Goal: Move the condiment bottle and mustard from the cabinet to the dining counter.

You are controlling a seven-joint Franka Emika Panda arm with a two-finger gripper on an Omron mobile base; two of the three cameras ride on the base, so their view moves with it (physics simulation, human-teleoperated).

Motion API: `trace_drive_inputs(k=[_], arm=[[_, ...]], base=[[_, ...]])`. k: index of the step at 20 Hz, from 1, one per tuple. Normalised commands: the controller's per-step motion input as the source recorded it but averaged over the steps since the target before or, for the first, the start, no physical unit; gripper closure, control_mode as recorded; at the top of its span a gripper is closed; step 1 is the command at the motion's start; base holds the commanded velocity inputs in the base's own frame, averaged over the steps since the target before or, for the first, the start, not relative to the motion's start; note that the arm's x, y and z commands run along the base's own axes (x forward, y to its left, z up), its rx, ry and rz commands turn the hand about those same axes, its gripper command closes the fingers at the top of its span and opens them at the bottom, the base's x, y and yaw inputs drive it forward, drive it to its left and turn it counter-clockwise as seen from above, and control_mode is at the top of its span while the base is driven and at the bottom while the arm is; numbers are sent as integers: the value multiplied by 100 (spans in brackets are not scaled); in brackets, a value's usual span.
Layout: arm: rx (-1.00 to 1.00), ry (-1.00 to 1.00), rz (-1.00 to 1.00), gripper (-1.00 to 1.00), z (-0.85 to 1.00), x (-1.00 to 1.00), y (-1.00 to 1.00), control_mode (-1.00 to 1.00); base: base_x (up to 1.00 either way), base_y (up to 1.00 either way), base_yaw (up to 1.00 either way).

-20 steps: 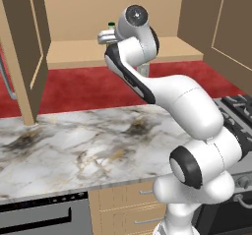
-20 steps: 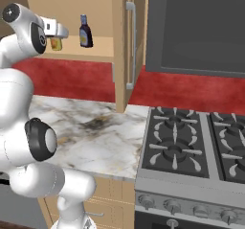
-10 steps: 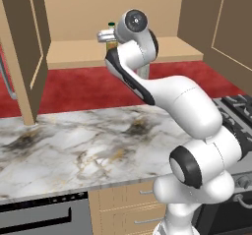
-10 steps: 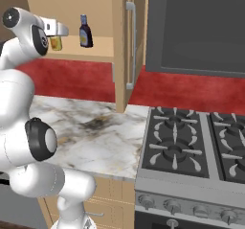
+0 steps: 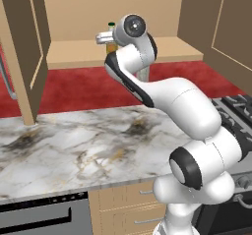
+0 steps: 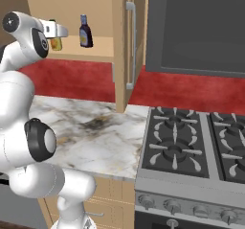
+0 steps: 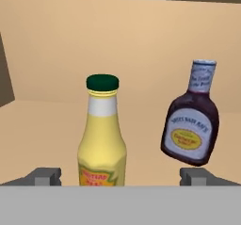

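Observation:
The cabinet (image 5: 74, 54) stands open, with both bottles on its inner shelf. The yellow mustard (image 7: 102, 139) with its dark green cap is upright, right in front of my gripper (image 7: 120, 176). The fingertips (image 7: 44, 176) are spread wide on either side of it and nothing is held. The dark condiment bottle (image 7: 190, 125) with a pale cap leans to the right of the mustard, near my right fingertip. In the right base view my gripper (image 6: 56, 30) is at the mustard (image 6: 56, 43), with the condiment bottle (image 6: 85, 31) beside it. The dining counter is out of view.
Under the cabinet lies a marble counter (image 5: 74, 150) with a grey appliance (image 5: 39, 217) below it. An open cabinet door (image 5: 19, 57) hangs at the left and another door (image 6: 122, 46) at the right. A gas stove (image 6: 191, 142) sits under a dark hood panel (image 6: 201, 27).
My hand has edged slightly toward the mustard on the shelf. The jaws have stayed wide open and the bottles have not moved.

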Motion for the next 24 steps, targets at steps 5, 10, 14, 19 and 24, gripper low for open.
trace_drive_inputs(k=[5,10,14,19,24], arm=[[-1,0,0,-100,6,8,13,-100],[-1,0,0,-100,0,18,10,-100],[0,0,0,-100,0,24,0,-100],[0,0,0,-100,0,30,0,-100],[0,0,0,-100,0,24,9,-100]], base=[[0,0,0],[0,0,0],[0,0,0],[0,0,0],[0,0,0]])
